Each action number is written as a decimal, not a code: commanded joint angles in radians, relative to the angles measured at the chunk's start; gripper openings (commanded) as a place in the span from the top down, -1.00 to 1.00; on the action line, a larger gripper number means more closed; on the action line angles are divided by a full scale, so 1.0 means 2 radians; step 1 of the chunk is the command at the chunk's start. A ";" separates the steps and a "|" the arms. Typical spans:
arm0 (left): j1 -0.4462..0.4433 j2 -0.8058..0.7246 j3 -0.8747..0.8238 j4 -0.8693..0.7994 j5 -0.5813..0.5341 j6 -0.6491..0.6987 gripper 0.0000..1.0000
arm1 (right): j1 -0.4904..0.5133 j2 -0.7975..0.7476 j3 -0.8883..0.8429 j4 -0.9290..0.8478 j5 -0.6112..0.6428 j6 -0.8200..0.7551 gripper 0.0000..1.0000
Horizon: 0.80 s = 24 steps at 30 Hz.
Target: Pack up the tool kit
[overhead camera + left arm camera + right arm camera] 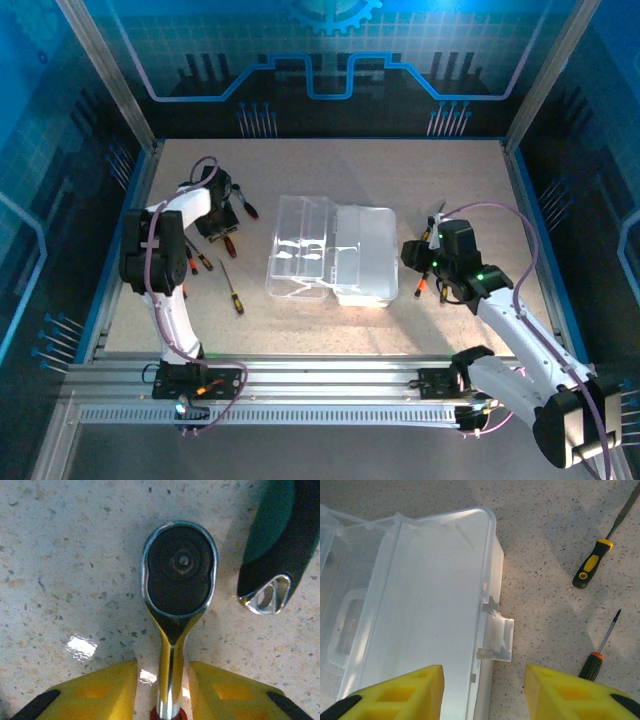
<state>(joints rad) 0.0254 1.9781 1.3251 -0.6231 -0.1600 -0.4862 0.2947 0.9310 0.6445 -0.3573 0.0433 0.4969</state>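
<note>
at left wrist, left pincer (pixel 163 680) narrowly straddles ratchet (pixel 180 570); right pincer (pixel 484 680) wide over case (pixel 430 595).

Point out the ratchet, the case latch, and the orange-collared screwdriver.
ratchet (pixel 180 570), left wrist view, centre of round head
case latch (pixel 499 637), right wrist view, middle of flap
orange-collared screwdriver (pixel 589 666), right wrist view, black handle

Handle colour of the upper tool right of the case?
Black and yellow handle; right wrist view shows it best.

Case (pixel 340 250) at centre; ratchet (pixel 180 580) + prob. several screwdrivers (pixel 232 291) L of it, 2 tools (pixel 591 566) R
</note>
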 commanded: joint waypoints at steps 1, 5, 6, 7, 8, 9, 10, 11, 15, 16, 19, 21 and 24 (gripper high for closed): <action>0.012 0.013 0.006 0.006 0.020 0.009 0.38 | 0.007 -0.008 -0.003 -0.009 -0.008 0.006 0.07; 0.019 0.030 0.029 -0.011 0.023 0.006 0.58 | 0.007 -0.010 -0.002 -0.015 -0.012 0.007 0.08; 0.019 0.033 0.032 -0.013 0.023 0.006 0.61 | 0.007 -0.011 -0.002 -0.015 -0.012 0.007 0.08; 0.021 0.036 0.033 -0.012 0.027 0.005 0.64 | 0.007 -0.013 0.000 -0.017 -0.012 0.007 0.08; 0.022 0.038 0.031 -0.011 0.034 0.003 0.68 | 0.007 -0.015 0.002 -0.020 -0.012 0.007 0.07; 0.023 0.039 0.029 -0.009 0.037 0.002 0.72 | 0.007 -0.016 0.004 -0.023 -0.012 0.007 0.07; 0.024 0.038 0.027 -0.004 0.046 0.004 0.79 | 0.007 -0.018 0.006 -0.023 -0.014 0.007 0.07; 0.025 0.034 0.023 0.000 0.049 0.006 0.83 | 0.007 -0.020 0.006 -0.022 -0.013 0.008 0.07; 0.025 0.008 0.003 0.013 0.056 0.005 1.00 | 0.007 -0.019 0.015 -0.027 -0.019 0.008 0.07; 0.024 -0.004 -0.004 0.017 0.059 0.002 1.00 | 0.007 -0.018 0.017 -0.026 -0.023 0.008 0.07; 0.024 -0.047 -0.042 0.038 0.064 -0.010 1.00 | 0.007 -0.012 0.024 -0.025 -0.029 0.010 0.08; 0.024 -0.075 -0.069 0.052 0.068 -0.019 1.00 | 0.008 -0.009 0.028 -0.024 -0.033 0.011 0.08; 0.024 -0.111 -0.100 0.062 0.070 -0.026 1.00 | 0.012 -0.003 0.034 -0.022 -0.033 0.010 0.08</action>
<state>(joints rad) 0.0692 1.8439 1.1633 -0.5503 -0.0525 -0.5064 0.3000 0.9154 0.6727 -0.3927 -0.0051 0.5079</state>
